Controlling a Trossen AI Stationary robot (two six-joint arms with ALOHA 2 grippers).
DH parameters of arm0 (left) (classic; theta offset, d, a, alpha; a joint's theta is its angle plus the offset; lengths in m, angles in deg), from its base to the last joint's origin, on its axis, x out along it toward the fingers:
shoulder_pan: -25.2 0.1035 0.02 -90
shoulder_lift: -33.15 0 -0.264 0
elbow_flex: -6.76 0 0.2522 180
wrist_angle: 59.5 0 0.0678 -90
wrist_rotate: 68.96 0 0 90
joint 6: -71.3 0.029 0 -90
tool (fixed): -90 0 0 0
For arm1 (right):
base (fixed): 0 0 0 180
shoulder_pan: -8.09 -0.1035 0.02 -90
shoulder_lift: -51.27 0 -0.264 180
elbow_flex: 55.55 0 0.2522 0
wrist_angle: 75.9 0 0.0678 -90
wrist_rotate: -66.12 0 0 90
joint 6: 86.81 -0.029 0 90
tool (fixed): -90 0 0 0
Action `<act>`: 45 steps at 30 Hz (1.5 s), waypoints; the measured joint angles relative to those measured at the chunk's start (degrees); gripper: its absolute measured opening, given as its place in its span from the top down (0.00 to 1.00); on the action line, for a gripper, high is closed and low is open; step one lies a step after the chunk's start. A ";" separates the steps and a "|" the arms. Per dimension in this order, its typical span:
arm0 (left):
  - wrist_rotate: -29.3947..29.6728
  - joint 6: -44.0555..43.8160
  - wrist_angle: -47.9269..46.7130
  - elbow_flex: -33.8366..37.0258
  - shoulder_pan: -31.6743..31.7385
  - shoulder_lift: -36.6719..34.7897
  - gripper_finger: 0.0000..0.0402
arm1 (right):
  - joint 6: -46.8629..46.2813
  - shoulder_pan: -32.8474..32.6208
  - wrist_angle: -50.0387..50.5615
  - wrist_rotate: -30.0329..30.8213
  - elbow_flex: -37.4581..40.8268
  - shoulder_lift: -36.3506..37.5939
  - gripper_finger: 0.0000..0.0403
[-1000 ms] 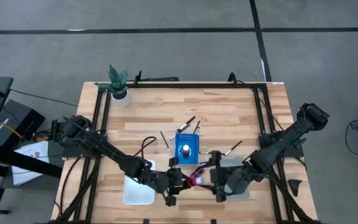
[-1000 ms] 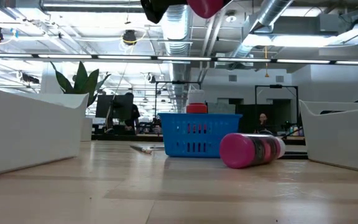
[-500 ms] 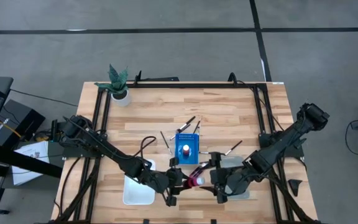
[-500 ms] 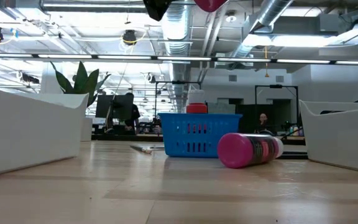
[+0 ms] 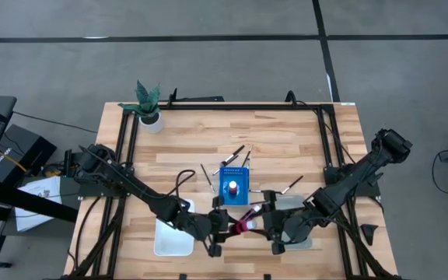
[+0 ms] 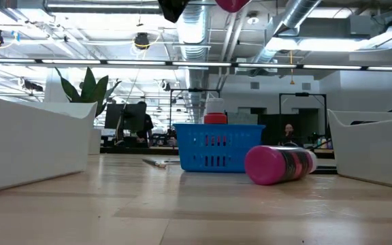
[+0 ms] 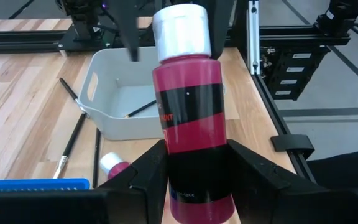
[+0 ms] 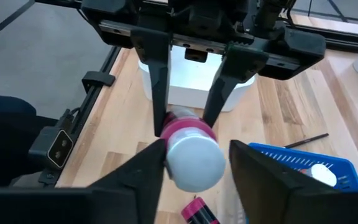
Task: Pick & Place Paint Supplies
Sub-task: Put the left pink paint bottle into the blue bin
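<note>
Left pincer is closed on a red bottle with a white cap, its two dark fingers pressed to the bottle's sides low on the body, cap end pointing away from the wrist. Seen from above, this pincer sits near the worktop's 6 o'clock edge, holding the bottle above the wood. Right pincer faces it from the 3 o'clock side, fingers spread on either side of the bottle's white cap, not visibly gripping it. A second red bottle lies on its side on the worktop just in front of the blue rack, which stands near the centre with a red bottle upright inside. Thin brushes lie scattered around the rack from 9 to 3 o'clock. A white tray sits at 7 o'clock, a grey tray at 5 o'clock with one brush inside. A potted plant stands at 11 o'clock.
</note>
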 joint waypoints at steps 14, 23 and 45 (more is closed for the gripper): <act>-0.02 0.02 -1.78 -0.12 0.29 0.00 0.62 | 0.01 0.06 -0.21 0.20 0.09 -0.02 0.72; 3.25 -3.31 -12.96 -0.04 1.44 -0.30 0.50 | -1.94 0.03 1.98 4.42 0.11 0.95 0.72; 10.54 -2.71 -16.21 0.51 -1.56 -17.08 0.63 | -14.98 -2.12 20.07 17.97 0.04 10.37 0.72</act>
